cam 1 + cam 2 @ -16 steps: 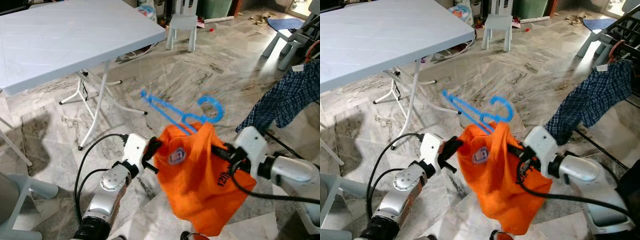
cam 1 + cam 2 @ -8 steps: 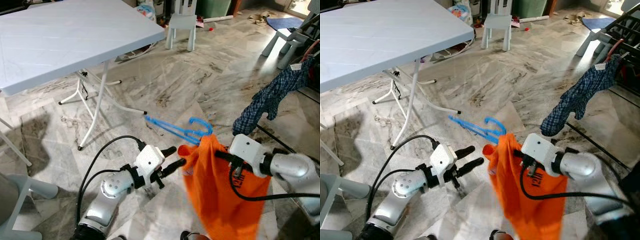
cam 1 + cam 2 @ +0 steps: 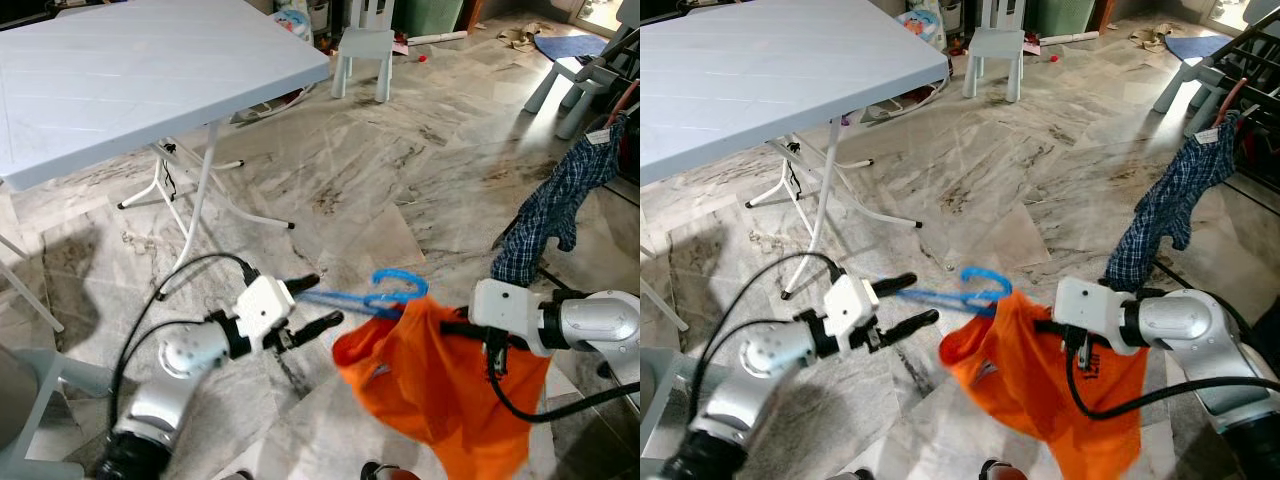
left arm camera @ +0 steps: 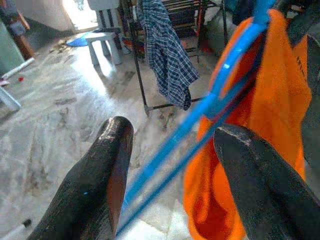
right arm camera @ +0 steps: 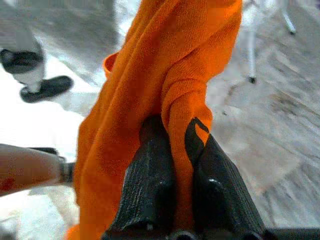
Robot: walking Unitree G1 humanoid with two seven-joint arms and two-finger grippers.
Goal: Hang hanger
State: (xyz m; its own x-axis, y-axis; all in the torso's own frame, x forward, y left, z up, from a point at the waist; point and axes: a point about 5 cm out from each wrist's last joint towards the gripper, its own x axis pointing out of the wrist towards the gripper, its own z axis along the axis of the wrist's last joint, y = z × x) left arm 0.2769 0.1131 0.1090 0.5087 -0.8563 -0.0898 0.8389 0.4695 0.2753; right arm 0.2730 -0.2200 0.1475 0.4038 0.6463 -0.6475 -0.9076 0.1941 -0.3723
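Observation:
A blue plastic hanger (image 3: 350,298) is held nearly level above the marble floor, its hook (image 3: 400,285) sticking out of the collar of an orange shirt (image 3: 440,385). The shirt hangs low on the hanger's far end. My left gripper (image 3: 322,300) is open, and the hanger's bar (image 4: 235,55) passes between its two black fingers (image 4: 105,185) without being pinched. My right gripper (image 3: 447,327) is shut on a fold of the orange shirt (image 5: 150,65) just below the collar, its fingers (image 5: 155,170) pressed together over the cloth.
A white folding table (image 3: 150,70) stands at my left front. A dark drying rack with a plaid shirt (image 3: 555,210) on it is at the right. A small white stool (image 3: 365,45) and a chair (image 3: 580,80) stand further back. A grey seat (image 3: 40,385) is at the lower left.
My left gripper let go of the shirt, opened, and now straddles the hanger's bar. The hanger swung down to nearly level and the shirt spread out lower. My right gripper kept its hold.

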